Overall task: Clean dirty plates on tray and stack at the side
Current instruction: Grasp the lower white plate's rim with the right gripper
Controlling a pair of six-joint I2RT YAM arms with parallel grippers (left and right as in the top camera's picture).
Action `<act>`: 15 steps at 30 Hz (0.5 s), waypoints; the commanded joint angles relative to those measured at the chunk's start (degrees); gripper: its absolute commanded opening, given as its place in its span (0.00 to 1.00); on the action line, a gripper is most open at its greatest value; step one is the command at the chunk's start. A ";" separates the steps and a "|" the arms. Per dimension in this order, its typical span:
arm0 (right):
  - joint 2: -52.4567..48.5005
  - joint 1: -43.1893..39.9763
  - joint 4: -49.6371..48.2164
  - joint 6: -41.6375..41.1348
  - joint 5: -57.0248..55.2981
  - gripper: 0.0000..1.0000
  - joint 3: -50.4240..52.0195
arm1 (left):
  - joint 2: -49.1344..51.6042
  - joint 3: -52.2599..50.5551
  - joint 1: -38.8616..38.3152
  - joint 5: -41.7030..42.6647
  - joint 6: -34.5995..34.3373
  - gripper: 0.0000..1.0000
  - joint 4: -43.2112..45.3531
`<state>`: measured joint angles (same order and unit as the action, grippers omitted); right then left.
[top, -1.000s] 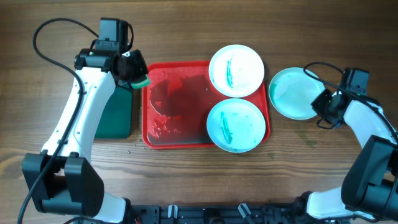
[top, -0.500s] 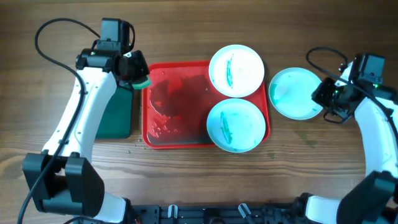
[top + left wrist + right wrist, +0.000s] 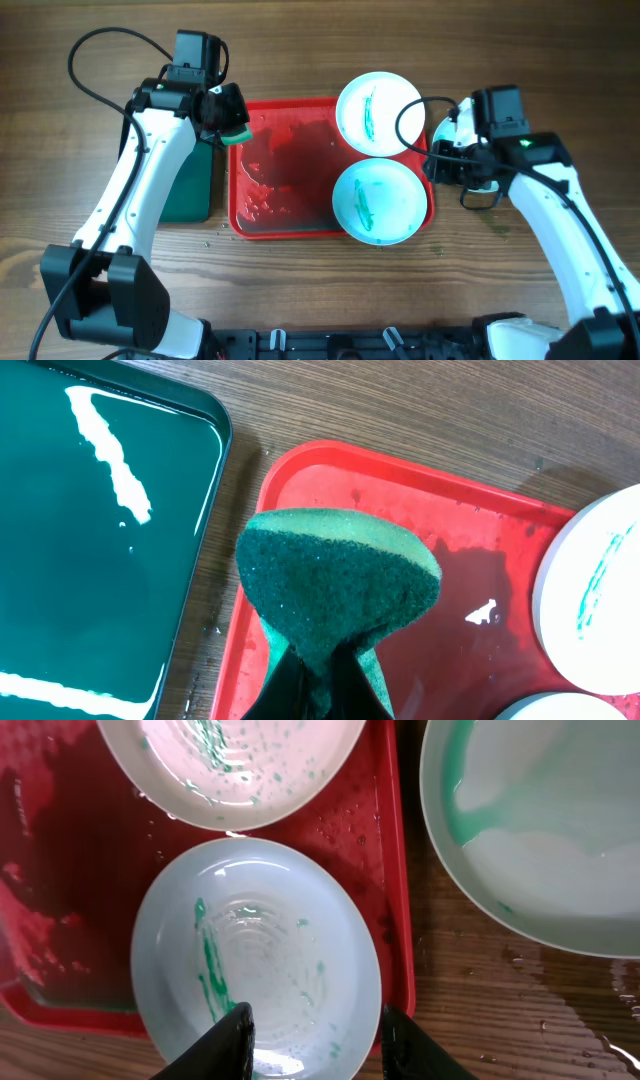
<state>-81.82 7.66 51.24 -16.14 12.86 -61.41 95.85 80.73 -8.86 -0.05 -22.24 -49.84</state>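
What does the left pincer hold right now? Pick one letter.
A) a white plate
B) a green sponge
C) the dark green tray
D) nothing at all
B: the left pincer is shut on the green sponge, which sits above the corner of the red tray, not touching any plate.

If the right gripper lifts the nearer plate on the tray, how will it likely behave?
The plate looks wet and carries a green smear, so it is probably slippery. It seems rigid and should keep its shape. Held at one rim, it may tilt.
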 commanded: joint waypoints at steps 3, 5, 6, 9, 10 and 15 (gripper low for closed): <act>-8.44 1.40 1.36 2.64 -1.73 0.40 -0.83 | -0.17 -0.15 -0.04 0.68 -0.52 0.04 0.07; -11.56 1.49 1.38 2.71 -2.14 0.40 -0.83 | -0.17 -0.15 -0.04 0.68 -0.52 0.04 0.07; -12.59 1.49 1.38 2.75 -2.34 0.40 -0.83 | -0.15 -0.15 -0.04 0.70 -0.52 0.04 0.04; -16.04 1.49 1.33 3.63 -2.84 0.36 -0.83 | -0.17 -0.15 -0.04 0.68 -0.52 0.04 0.04; -16.98 1.49 1.29 4.15 -2.84 0.36 -0.83 | -0.17 -0.15 -0.04 0.70 -0.52 0.04 0.04; -18.91 1.51 -1.03 4.17 -2.54 0.33 1.05 | -0.17 -0.15 -0.04 0.70 -0.52 0.04 0.04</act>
<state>-99.55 8.86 51.55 -13.10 10.87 -61.39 95.83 80.73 -8.86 -0.05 -22.24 -49.93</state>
